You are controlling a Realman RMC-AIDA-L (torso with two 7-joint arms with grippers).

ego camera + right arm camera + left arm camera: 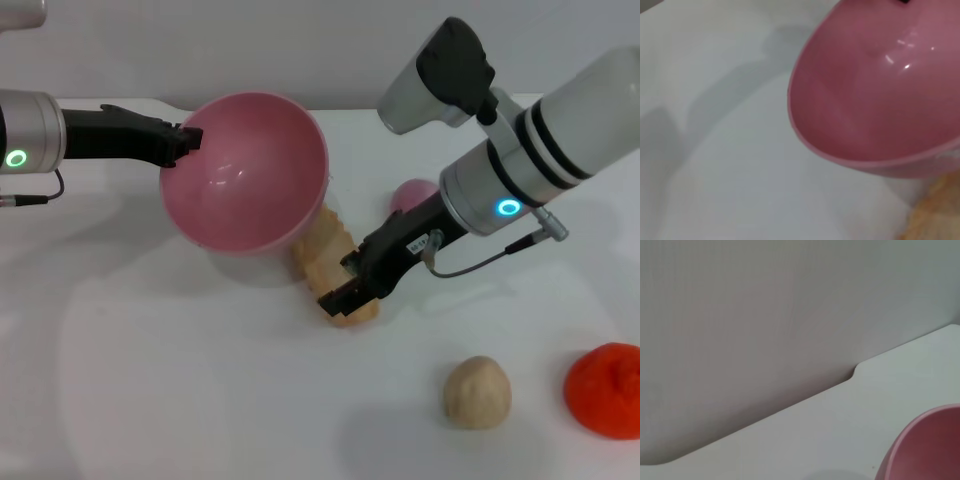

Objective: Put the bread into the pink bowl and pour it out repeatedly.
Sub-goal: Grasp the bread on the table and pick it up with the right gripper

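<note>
My left pincer (188, 140) is pinched shut on the rim of the pink bowl (250, 170), holding it lifted and tipped so its mouth faces up and toward me; the bowl is empty; the left wrist view shows only a curve of its wall (925, 450) against the white table (200, 400). The bread (335, 265) lies on the table just under and beside the bowl's lower edge, its far end hidden by the bowl. My right pincer (340, 298) is down at the near end of the loaf, its black fingers straddling it; whether they have closed on it I cannot tell.

I judge the loaf a light, fairly stiff toy, its ridged top giving the fingers something to bite; its skin looks smooth, so a grip across the narrow width, nearer the middle than the tip, should keep it from swinging or slipping; held by the very end it may droop. The bowl looks glossy and slippery, light but wide, so a rim hold could let it twist when the bread lands.

A beige lump (477, 392), a red-orange blob (605, 388) and a small pink dome (412, 195) sit apart on my right.
</note>
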